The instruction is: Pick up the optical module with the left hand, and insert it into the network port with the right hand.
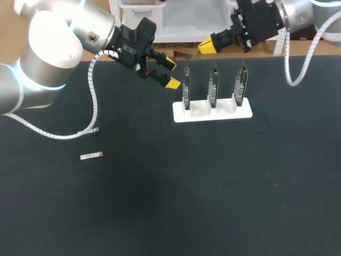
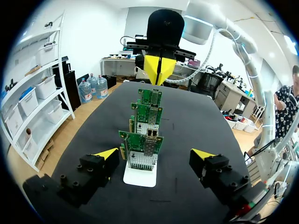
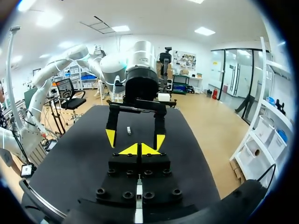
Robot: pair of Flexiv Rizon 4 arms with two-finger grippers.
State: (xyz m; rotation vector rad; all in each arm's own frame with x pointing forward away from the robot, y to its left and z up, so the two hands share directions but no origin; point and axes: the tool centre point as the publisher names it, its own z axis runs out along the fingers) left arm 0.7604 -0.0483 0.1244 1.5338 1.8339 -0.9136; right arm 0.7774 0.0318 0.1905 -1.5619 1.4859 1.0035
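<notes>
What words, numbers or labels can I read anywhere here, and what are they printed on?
No text is readable.
On the left claw: small white marks on its black body, too blurred to read.
On the network cards in the white stand: any print is too small to read.
On the optical module: too small to show any label.
</notes>
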